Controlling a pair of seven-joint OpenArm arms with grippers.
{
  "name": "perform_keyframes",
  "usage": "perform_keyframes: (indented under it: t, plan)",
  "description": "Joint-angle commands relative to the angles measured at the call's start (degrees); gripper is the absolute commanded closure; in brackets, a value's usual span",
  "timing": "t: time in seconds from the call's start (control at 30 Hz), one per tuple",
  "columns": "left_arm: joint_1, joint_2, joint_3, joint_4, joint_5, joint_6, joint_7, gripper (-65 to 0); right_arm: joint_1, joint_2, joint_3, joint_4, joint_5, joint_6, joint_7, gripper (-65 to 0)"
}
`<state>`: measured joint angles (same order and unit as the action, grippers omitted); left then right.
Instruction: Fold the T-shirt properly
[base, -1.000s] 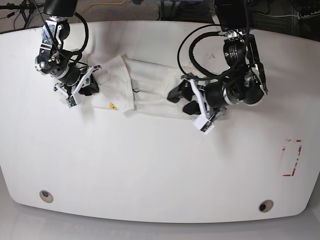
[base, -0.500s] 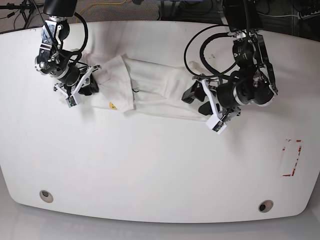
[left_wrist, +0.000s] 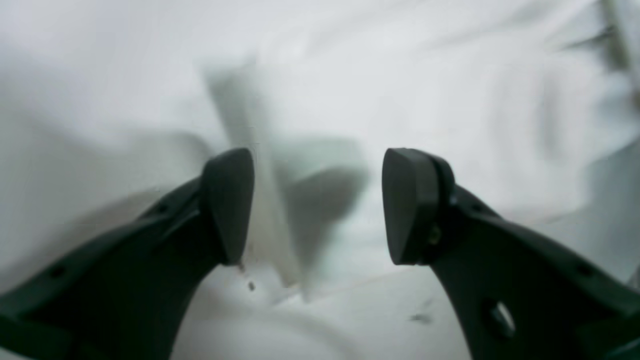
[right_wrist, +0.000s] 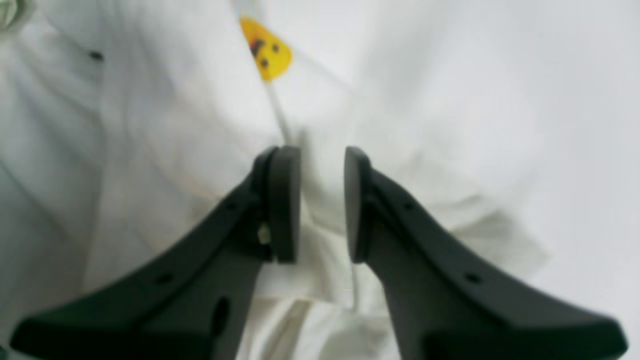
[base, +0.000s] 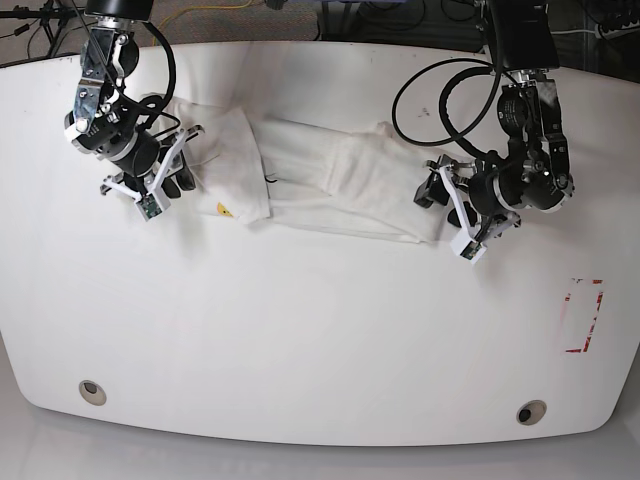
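Observation:
The white T-shirt (base: 310, 170) lies stretched in a long band across the far half of the table, between my two grippers. A small yellow print (base: 226, 210) shows near its left end. My right gripper (base: 183, 165) is at that left end. In the right wrist view it (right_wrist: 322, 167) is part open above the T-shirt (right_wrist: 150, 125), just below the yellow print (right_wrist: 267, 50). My left gripper (base: 432, 195) is at the shirt's right end. In the blurred left wrist view its jaws (left_wrist: 317, 167) stand fairly wide, with the shirt (left_wrist: 310, 200) lying below them.
The white table (base: 320, 330) has a red-outlined rectangle (base: 583, 315) near its right edge. Two round holes (base: 92, 391) (base: 531, 411) sit near the front corners. Black cables (base: 440, 90) loop from the left arm over the table's back.
My left gripper has moved to the right, but the shirt's right end has stayed in place. The right gripper has shifted slightly up and to the left.

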<state>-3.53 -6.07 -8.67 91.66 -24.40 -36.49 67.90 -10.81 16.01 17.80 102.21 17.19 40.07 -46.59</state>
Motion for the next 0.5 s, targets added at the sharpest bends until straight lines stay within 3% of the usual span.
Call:
perform_keyframes:
  t: [0.0,0.1,0.33,0.47]
  plan:
    - [-0.9,-0.3,0.0,-2.8,-0.1,0.0,-3.2,-38.1,1.1,-0.6,1.4,5.2,0.2,-0.1,-1.9,-16.6]
    - [-0.8,-1.2,0.0,-6.4,0.9,0.0,-6.1,-38.1,1.5,-2.7,6.0,8.2,0.6,-0.1,-5.1,-26.3]
    - [-0.8,-1.7,0.0,-14.4,1.9,0.0,-10.7,-38.1,5.1,-7.4,21.5,9.7,1.6,-0.1,-14.0,-64.5]
    - [-0.6,-2.9,0.0,-15.6,1.9,0.0,-12.0,-37.9,6.7,-7.9,29.5,8.0,7.2,-0.1,-18.2,-65.0]
